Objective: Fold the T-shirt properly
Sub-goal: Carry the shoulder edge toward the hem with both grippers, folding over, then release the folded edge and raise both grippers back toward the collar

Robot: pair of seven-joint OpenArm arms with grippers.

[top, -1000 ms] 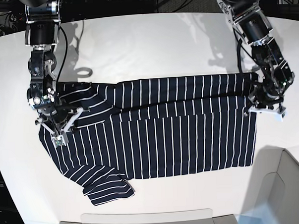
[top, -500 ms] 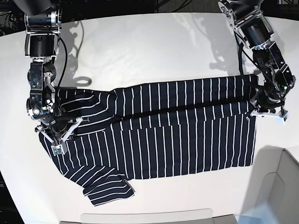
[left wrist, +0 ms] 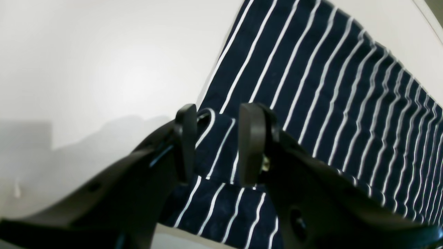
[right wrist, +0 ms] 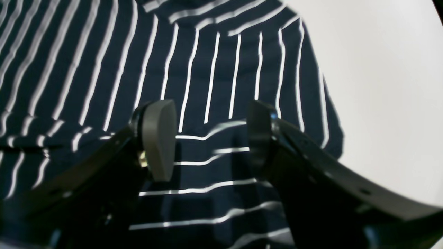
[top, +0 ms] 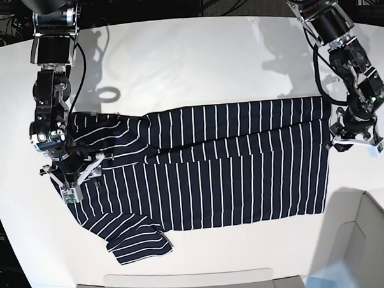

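the left tool (left wrist: 216, 141) has its jaws parted, with a gap between the two dark pads. a small folded corner of the t-shirt (left wrist: 311, 86) lies in this gap, close to one pad, but the pads are not pressed on it, so the cloth is released. in the base view the left tool (top: 355, 139) hangs at the right edge of the t-shirt, just at the end of the folded band.

the right tool (right wrist: 207, 138) is also released, and its jaws stand wide apart. under it lies striped cloth, with stripes in two directions where one layer lies over another. neither pad touches the cloth as far as i can see. in the base view the right tool (top: 69, 181) is over the left end of the t-shirt, near the sleeve part.

the t-shirt (top: 212, 175) lies flat on the white worktop (top: 188, 61), long from left to right. its far side is folded over toward the near side, so a narrower band lies on the wider body. one sleeve (top: 137, 239) sticks out at the near left corner. a small ring-shaped shadow lies on the worktop beyond the t-shirt, apart from it.
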